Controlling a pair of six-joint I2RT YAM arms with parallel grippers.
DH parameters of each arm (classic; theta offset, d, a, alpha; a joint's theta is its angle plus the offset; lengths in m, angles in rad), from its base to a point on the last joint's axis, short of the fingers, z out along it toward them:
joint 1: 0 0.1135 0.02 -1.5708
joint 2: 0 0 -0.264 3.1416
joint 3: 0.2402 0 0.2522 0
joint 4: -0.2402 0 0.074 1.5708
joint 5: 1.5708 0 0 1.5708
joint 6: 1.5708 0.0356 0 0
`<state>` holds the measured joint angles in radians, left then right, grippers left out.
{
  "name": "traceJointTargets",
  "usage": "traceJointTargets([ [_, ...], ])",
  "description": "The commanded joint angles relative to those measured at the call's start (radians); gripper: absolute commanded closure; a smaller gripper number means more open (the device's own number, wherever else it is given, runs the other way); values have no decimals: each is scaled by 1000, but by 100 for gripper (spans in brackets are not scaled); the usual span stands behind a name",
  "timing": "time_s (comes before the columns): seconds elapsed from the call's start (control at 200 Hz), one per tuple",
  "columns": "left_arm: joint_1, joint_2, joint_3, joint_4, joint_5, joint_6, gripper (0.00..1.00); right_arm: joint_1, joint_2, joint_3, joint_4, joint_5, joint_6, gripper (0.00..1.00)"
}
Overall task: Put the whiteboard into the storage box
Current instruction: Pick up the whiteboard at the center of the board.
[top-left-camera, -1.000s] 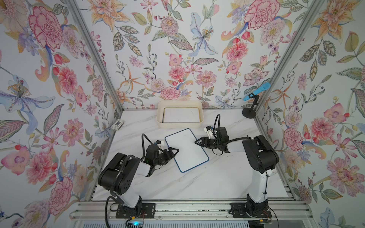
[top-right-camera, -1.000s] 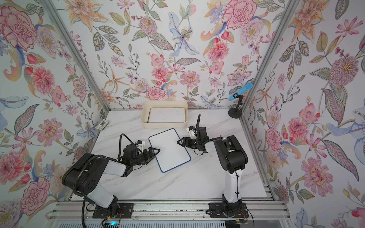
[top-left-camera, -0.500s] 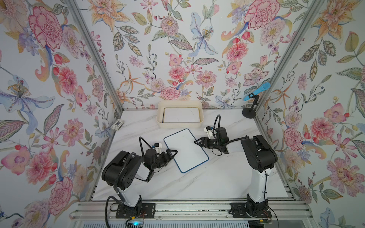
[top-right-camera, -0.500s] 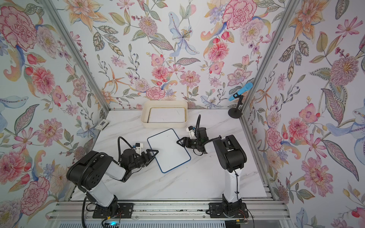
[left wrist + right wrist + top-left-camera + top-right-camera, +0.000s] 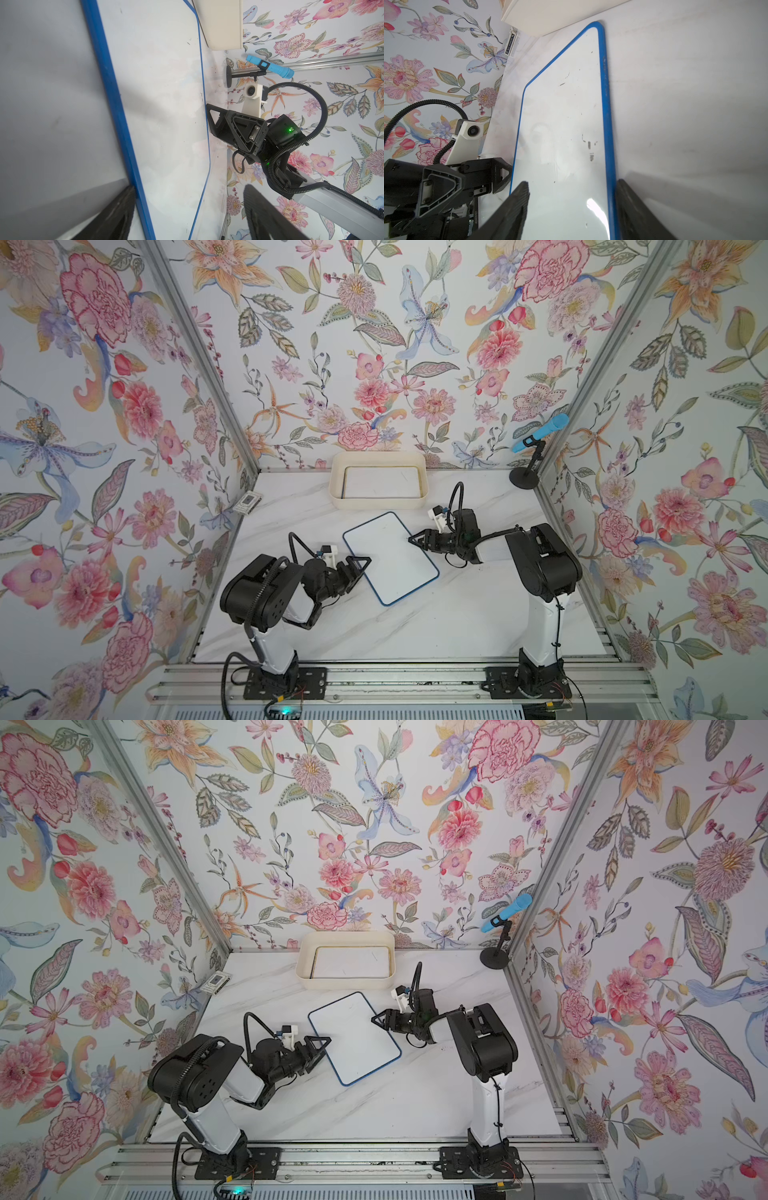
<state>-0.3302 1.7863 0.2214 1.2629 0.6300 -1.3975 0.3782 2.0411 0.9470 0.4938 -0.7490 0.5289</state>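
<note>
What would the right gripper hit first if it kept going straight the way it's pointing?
The whiteboard. In the right wrist view its blue edge lies between the open jaws of the right gripper, so it would probably slide further onto that edge; height is unclear.

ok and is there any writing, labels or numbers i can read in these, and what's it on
Nothing here can be read outright.
Small card by the wall: a dark printed strip with pale lettering, too blurred to read.
Left arm, on its black housing: one line of small white print, too small to read.
Whiteboard: only stray dark smudges, no words or numbers.
Storage box: no text visible.
</note>
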Motion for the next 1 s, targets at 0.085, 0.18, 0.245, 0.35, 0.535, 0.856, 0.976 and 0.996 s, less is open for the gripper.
traceJointTargets([
  [0.085,-2,97,-22,-323,13,26,16,118,107,-39,-550,-88,20,33],
  [0.18,4,86,-20,-342,6,41,16,123,100,51,-717,-42,-68,33],
  [0.245,8,79,-26,-344,2,46,16,122,113,114,-809,-14,-114,32],
  [0.35,15,74,-29,-348,-4,55,16,120,154,204,-911,11,-168,32],
  [0.535,21,88,-26,-313,-3,47,16,119,215,271,-960,-8,-200,32],
  [0.856,23,105,-24,-279,-1,45,16,116,242,286,-958,-15,-205,33],
  [0.976,26,106,-33,-275,3,48,18,106,236,275,-957,-7,-209,33],
  [0.996,24,105,-36,-270,3,47,19,104,234,274,-957,-4,-210,33],
])
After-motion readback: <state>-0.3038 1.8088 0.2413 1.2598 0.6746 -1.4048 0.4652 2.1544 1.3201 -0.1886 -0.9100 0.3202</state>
